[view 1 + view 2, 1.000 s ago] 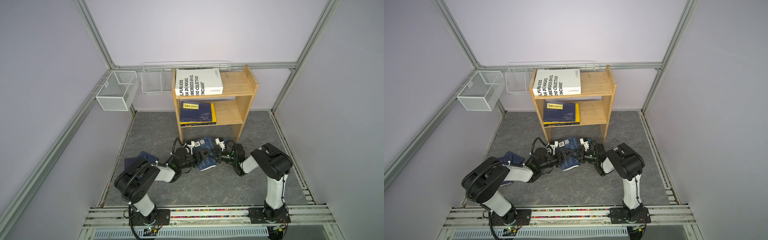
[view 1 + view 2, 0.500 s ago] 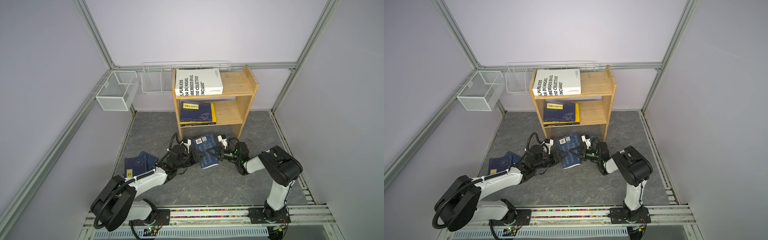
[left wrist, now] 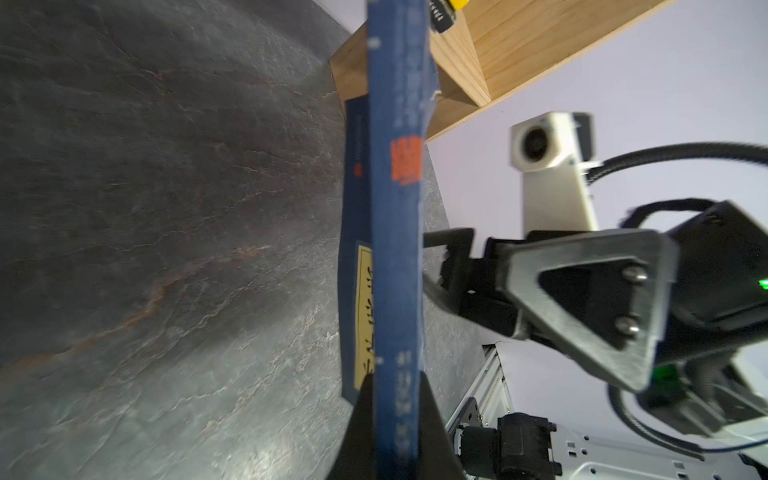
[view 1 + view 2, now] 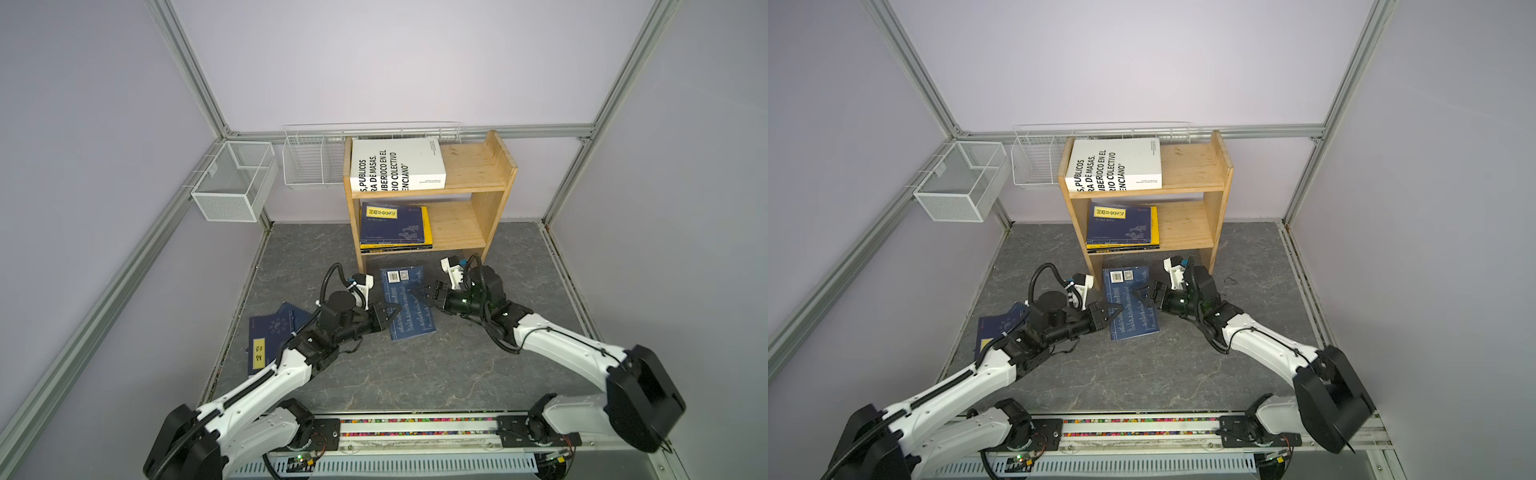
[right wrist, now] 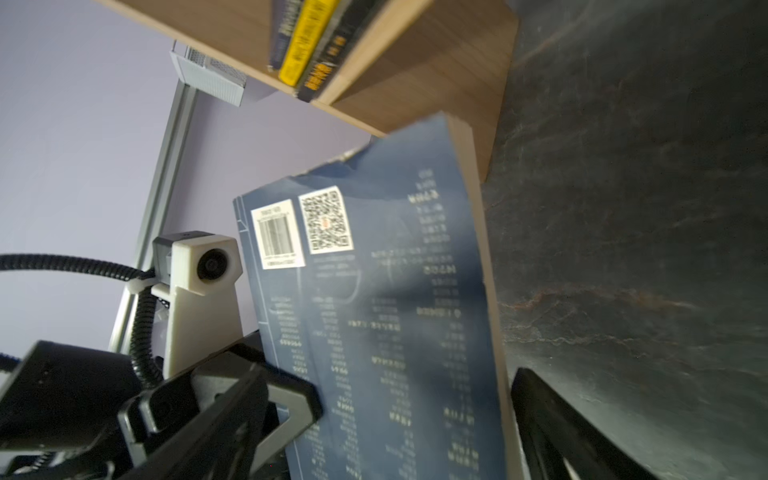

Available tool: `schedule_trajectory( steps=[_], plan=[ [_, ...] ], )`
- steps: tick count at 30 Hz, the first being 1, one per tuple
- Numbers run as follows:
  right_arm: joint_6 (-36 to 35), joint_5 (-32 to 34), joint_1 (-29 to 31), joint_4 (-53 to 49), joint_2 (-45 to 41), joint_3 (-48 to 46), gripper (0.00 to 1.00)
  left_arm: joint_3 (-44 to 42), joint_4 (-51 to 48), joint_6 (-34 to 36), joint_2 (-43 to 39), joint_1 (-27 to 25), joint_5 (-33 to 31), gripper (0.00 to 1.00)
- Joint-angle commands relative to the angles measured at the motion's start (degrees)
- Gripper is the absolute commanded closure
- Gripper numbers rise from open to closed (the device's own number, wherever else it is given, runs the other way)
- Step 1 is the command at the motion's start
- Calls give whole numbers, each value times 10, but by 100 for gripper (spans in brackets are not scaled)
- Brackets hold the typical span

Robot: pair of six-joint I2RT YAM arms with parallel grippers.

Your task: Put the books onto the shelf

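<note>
Left tool (image 4: 392,312) has just pinched narrow onto the navy book (image 4: 409,305), tipped up off the surface (image 4: 415,374) right in front of the shelf (image 4: 494,166). The right tool (image 4: 419,292) has sprung wide and let go (a handover, I'd say). Shelving now falls to the left arm.

The left arm (image 4: 257,388) partly hid the navy books (image 4: 274,326) on the tabletop (image 4: 415,374); the held navy book (image 5: 374,332) showed blurred print.

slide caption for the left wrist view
Left gripper shut on the navy book, right gripper open beside it, shelf behind.
</note>
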Motion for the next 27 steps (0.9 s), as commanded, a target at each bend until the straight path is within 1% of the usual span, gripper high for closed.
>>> schedule_trajectory(
  steps=[1, 3, 5, 7, 10, 11, 14, 15, 17, 20, 24, 27],
  plan=[
    [-67, 126, -6, -219, -56, 27, 3, 71, -179, 119, -58, -34, -96, 100],
    [-79, 133, -12, -264, -75, 60, 4, 105, -240, 172, -75, -70, -163, 100],
    [-88, 132, -17, -305, -86, 92, 5, 127, -276, 220, -75, -109, -238, 100],
    [-93, 97, -25, -331, -91, 118, 5, 142, -292, 266, -62, -155, -320, 100],
    [-85, 24, -40, -355, -93, 149, 5, 154, -286, 316, -29, -204, -412, 100],
    [-81, 9, -43, -361, -96, 156, 4, 156, -281, 327, -20, -215, -435, 100],
    [-63, -32, -47, -372, -117, 165, 5, 152, -257, 368, 4, -256, -525, 100],
    [-54, -48, -51, -375, -124, 165, 5, 149, -247, 385, 12, -271, -570, 100],
    [-36, -83, -65, -387, -129, 165, 5, 139, -219, 421, 30, -293, -626, 100],
    [-11, -136, -89, -408, -126, 168, 5, 121, -164, 462, 62, -326, -681, 100],
    [-3, -161, -98, -439, -111, 196, 4, 93, -62, 544, 115, -382, -784, 100],
    [10, -187, -98, -432, -95, 208, 3, 79, 13, 586, 160, -396, -810, 100]
  ],
)
